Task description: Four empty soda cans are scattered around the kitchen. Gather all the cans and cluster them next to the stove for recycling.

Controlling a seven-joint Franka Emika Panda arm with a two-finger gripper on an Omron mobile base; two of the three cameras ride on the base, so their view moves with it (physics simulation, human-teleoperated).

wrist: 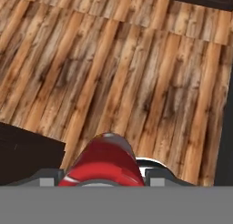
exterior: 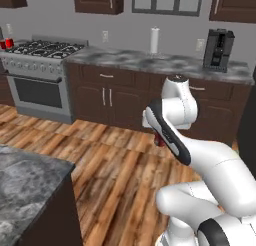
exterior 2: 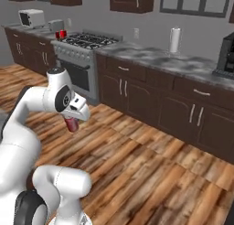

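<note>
- Between the fingers of the hand (wrist: 105,180), a red soda can (wrist: 103,163) is sitting clamped — the jaws are standing narrow against its sides, and its silvery end is pointing out toward the wooden floor (wrist: 136,73).
- From the right base view the same can (exterior 2: 71,124) is hanging under the hand (exterior 2: 73,121), well above the floor and well apart from any bench; in the left base view it is peeking out red (exterior: 159,139) behind the forearm.
- Far off, two more red cans (exterior: 6,43) are already standing together at the far side of the stove (exterior: 37,72), just beside its burner grates; the right base view is showing them (exterior 2: 61,34) between the stove (exterior 2: 80,55) and a toaster (exterior 2: 31,18).
- Judging by this, the carrying step is in hand: one can is being ferried, two are looking placed, and a fourth is not accounted for in these views.
- Next, the base is needing to close on the stove, since it is lying well apart from the arm; then the arm is needing to lift the can over the bench edge and set it upright near the pair — without knocking them over.
- Along the long bench (exterior: 150,62) a paper-towel roll (exterior: 154,40) and a dark coffee machine (exterior: 218,50) are standing clear of that route.
</note>
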